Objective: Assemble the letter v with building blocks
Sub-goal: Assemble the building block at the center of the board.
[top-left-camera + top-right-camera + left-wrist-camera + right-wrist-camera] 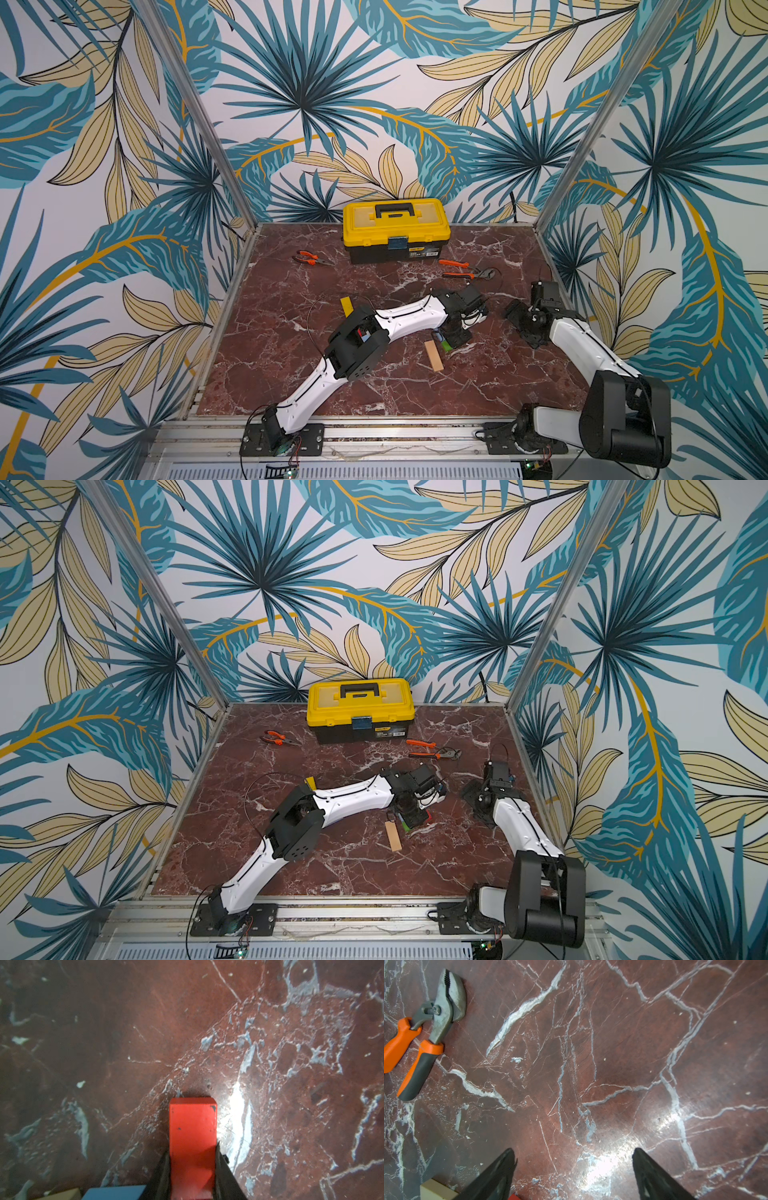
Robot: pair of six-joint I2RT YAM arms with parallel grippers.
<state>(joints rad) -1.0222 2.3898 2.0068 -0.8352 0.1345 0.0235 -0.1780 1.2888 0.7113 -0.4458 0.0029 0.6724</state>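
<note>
Left gripper [192,1159] clamped on red block [192,1122], down by the marble table [291,1064]; can't tell if it touches. Blue block [114,1192] just beside. Right gripper [573,1153] wide, empty, near pliers [442,1012]. Tan bar [433,355] flat beside left gripper.

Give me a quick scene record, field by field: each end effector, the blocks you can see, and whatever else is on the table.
left end effector: shut on red block, close to the table
right end effector: open, empty, over bare table
other blocks seen: tan bar lying flat; green block beside it; yellow bar partly behind the left arm; blue block near the red one
other items: closed yellow toolbox at the back; orange-handled pliers and second pliers flanking it
letter v: not formed yet
</note>
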